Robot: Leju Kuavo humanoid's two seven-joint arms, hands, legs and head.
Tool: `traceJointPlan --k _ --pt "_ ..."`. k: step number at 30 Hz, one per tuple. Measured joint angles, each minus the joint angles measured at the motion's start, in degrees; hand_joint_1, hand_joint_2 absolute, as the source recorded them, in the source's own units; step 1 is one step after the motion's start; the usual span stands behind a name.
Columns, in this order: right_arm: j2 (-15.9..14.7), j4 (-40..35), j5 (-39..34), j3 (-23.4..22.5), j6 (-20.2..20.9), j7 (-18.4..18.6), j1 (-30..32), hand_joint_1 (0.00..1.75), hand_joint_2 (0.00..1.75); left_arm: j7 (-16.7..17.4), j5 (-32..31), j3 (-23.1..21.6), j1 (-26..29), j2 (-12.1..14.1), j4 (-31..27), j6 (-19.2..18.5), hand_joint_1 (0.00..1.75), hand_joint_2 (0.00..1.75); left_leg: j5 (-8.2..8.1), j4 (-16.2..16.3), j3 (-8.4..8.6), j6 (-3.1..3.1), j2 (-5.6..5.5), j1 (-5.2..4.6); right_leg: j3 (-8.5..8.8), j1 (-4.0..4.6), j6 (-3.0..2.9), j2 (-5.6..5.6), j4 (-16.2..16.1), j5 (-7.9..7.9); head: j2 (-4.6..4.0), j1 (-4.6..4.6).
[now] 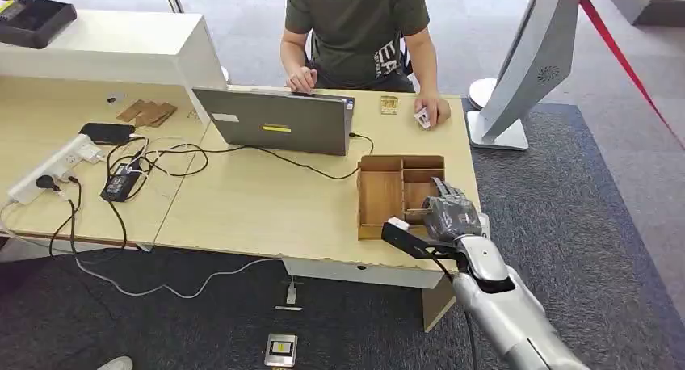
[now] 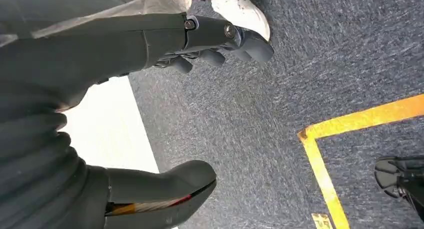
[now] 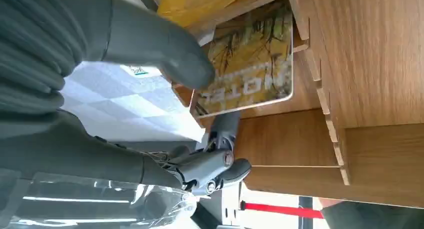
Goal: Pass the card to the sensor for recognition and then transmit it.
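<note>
Where partitioned, tray [image 1: 380, 194] with card [image 3: 250, 59]

Looking like office or reception-desk setting: person [image 1: 355, 31] sitting working at laptop [image 1: 279, 121] at far edge of light wooden desk [image 1: 242, 208], power strip [image 1: 52, 168] feeding cables, grey carpet [image 1: 582, 224] covering floor, white kiosk stand [image 1: 529, 71] standing beside desk.

robot hand [image 3: 165, 109] pinching card [image 3: 245, 64], wooden tray [image 3: 370, 64]

Card [image 3: 250, 64] in wooden tray [image 3: 375, 64]: "HOTEL". Person's shirt [image 1: 355, 23]: partial "EA".
</note>
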Motion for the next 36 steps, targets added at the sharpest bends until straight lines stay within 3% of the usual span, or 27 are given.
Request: traceJointPlan --k 36 --pt "0.02 0.24 -1.7 0.0 -1.75 -0.33 -2.3 1.75 1.75 0.02 0.0 0.0 0.0 0.0 0.02 0.0 0.0 1.75 0.0 0.0 0.01 0.0 0.01 0.0 0.0 0.0 0.0 0.0 0.0 0.0 0.0 0.0"
